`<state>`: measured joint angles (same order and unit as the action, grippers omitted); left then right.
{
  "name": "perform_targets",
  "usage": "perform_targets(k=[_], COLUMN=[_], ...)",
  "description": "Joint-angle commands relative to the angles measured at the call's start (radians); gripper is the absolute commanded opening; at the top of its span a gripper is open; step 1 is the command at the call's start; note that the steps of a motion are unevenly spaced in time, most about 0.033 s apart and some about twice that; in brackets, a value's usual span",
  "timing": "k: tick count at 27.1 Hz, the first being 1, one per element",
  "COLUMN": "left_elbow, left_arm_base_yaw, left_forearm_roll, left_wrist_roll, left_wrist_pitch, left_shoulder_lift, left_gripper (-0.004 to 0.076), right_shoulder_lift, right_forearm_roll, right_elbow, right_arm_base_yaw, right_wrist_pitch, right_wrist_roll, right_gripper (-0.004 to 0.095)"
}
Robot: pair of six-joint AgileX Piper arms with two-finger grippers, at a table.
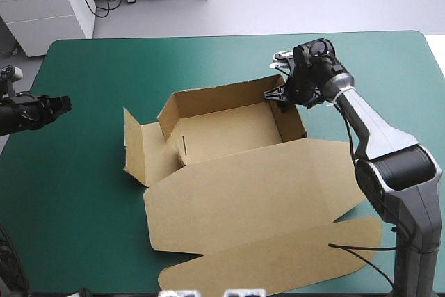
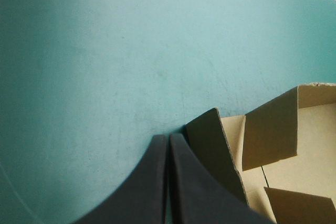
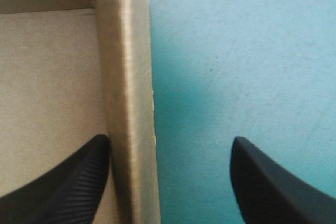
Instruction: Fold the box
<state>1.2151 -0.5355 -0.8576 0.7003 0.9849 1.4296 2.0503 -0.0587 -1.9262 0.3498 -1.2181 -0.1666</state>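
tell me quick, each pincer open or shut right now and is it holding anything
Left pincer: shut, holding nothing, next to the box.
Right pincer: open, straddling the box's side wall, one finger inside, one outside, not gripping.

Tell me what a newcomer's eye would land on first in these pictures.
The brown box fills the middle of the teal-green cover, with walls raised on its far part and its big lid lying flat toward the near edge. The right gripper stands open astride the box's right wall, one finger inside and one outside. The left gripper is shut, off at the left side, clear of the box.
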Motion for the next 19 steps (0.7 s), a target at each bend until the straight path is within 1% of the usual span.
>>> perform_targets(k=[1, 3, 6, 13, 19], left_elbow=[0.029, 0.029, 0.029, 0.029, 0.029], left_arm_base_yaw=[0.005, 0.005, 0.005, 0.005, 0.005], left_forearm_roll=[-0.059, -0.059, -0.056, -0.056, -0.056], left_wrist_roll=[-0.001, -0.001, -0.001, -0.001, -0.001], left_wrist_pitch=[-0.017, -0.017, -0.012, 0.007, 0.007], left_shoulder_lift=[-0.03, -0.03, -0.03, -0.03, -0.03], left_gripper=[-0.0008, -0.0008, -0.0008, -0.0008, -0.0008], right_shoulder_lift=[-0.064, -0.081, -0.122, -0.267, -0.291], right_forearm_roll=[-0.015, 0.04, 0.092, 0.124, 0.111], right_elbow=[-0.082, -0.106, -0.092, 0.039, 0.145], right_arm_base_yaw=[-0.016, -0.016, -0.016, -0.014, -0.014], right_wrist_pitch=[-0.03, -0.03, -0.032, -0.03, -0.025], right_wrist_roll=[0.03, 0.043, 0.058, 0.112, 0.133], right_gripper=[0.0757, 0.0755, 0.0752, 0.067, 0.0657])
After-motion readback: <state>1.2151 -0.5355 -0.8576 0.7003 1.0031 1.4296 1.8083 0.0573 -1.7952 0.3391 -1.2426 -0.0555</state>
